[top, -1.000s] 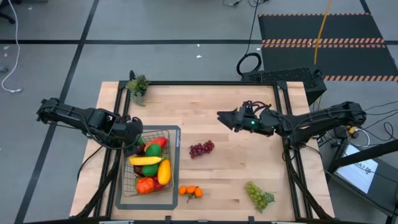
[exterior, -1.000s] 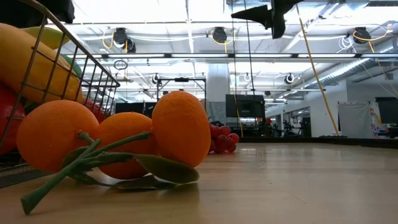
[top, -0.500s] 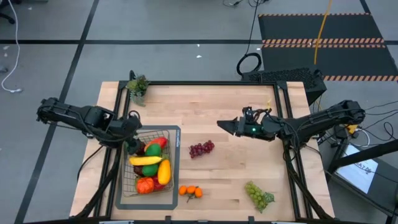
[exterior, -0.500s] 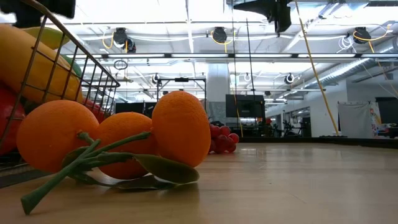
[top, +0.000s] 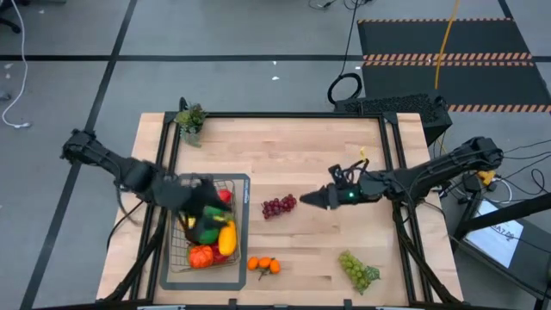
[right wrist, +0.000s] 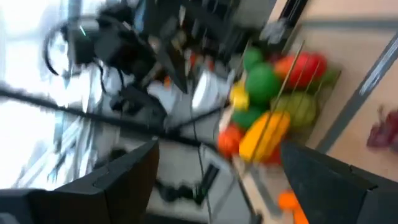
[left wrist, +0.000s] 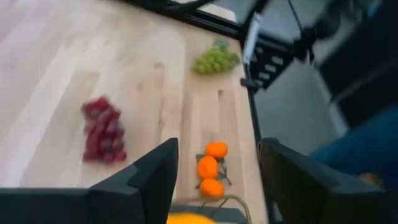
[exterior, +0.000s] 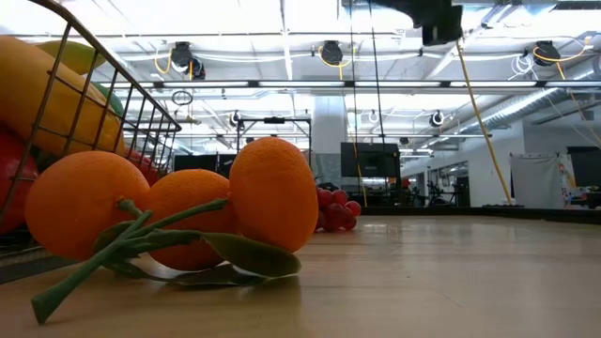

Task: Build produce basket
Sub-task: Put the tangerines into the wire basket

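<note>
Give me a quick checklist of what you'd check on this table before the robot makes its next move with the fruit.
1. Basket sits flat on the table, with fruit already in it: ok.
2. Purple grapes lie free on the wood, apart from the basket: ok.
3. Right gripper is high above the table with its fingers apart and nothing between them: ok.
4. Left gripper over the basket, clear of the fruit: cannot tell, it is blurred by motion.
5. Oranges and green grapes lie outside the basket, waiting: ok.
6. Potted sprig stands out of the way at the far corner: ok.
</note>
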